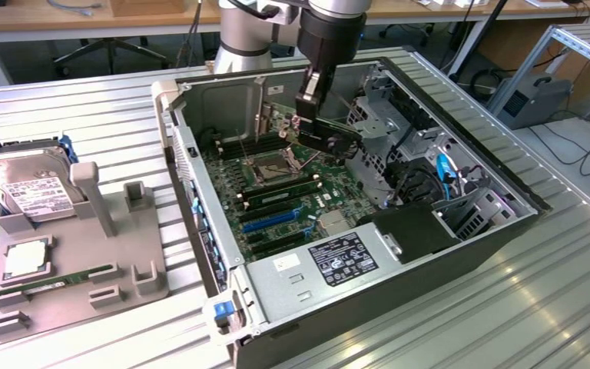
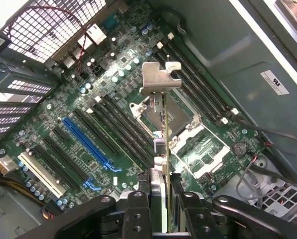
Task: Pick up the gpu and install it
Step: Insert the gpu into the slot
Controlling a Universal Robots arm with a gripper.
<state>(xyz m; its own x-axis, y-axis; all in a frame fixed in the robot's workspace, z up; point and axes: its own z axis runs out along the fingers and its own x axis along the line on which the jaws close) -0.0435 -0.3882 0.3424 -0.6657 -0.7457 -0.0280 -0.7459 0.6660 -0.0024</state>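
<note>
the jaws are clamped on the gpu [image 2: 166, 130], gripping the thin board near its middle from both sides. the card hangs edge-on below them, its silver bracket [image 2: 161, 79] at the far end and pointing down into the computer case [image 1: 205, 231]. it touches no slot and is held clear of the motherboard [image 2: 96, 107].

risk 1: rotation in the grip. the hold is on a narrow strip near the middle, so any contact at the bracket would probably lever the card out of line.

risk 2: wrong landing zone. in the wrist view the card lines up with the cpu socket [image 2: 184, 124], not with the blue expansion slot [image 2: 88, 143] beside it. a descent from this position would likely strike the socket frame or the memory slot latches and could damage them.

risk 3: snagging. the red wire [image 2: 54, 15] near the rear ports and the cables [image 1: 447, 175] on the drive-bay side lie close to the working space, and a wide sweep could catch them.

outside the case, the grey holder [image 1: 70, 286] on the desk [image 1: 70, 108] carries the hard drive [image 1: 31, 192] and the ram stick [image 1: 58, 281], well apart from the arm and not at risk.
</note>
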